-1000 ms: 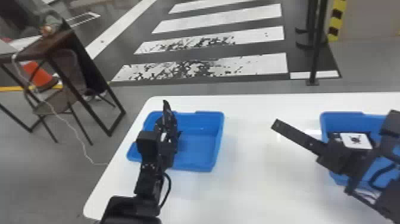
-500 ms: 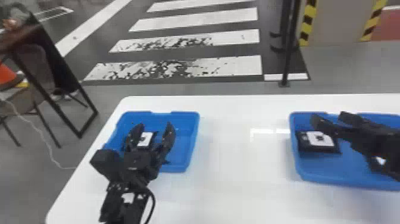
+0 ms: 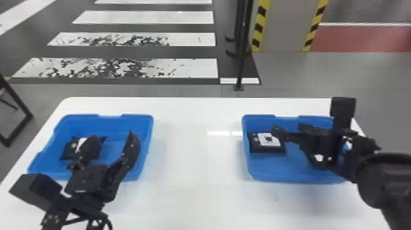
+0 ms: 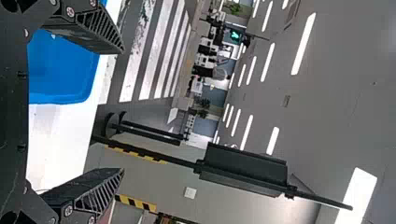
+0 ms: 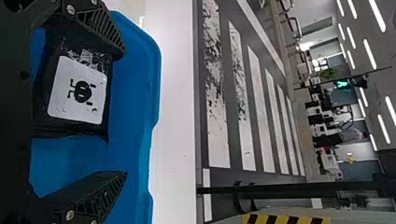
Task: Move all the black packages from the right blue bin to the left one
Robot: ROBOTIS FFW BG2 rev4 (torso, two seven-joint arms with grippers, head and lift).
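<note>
My left gripper (image 3: 111,146) stands open over the left blue bin (image 3: 146,146), where a black package (image 3: 72,148) with a white label lies, partly behind one finger. In the left wrist view the left gripper (image 4: 122,111) has nothing between its fingers. My right gripper (image 3: 286,130) is over the right blue bin (image 3: 260,177), near a black package (image 3: 266,149) lying by that bin's left wall. The right wrist view has the right gripper (image 5: 125,114) open, with the labelled package (image 5: 77,91) close to one finger. Part of the right bin is hidden behind the right arm.
Both bins stand on a white table (image 3: 195,171), with a wide stretch of tabletop between them. Beyond the far edge stand a dark post (image 3: 243,55) and a column with yellow-black stripes (image 3: 283,24).
The head view has swung to the right. The left gripper's fingers appear wider apart, showing a package in the left bin. The right gripper has changed its angle over the right bin.
</note>
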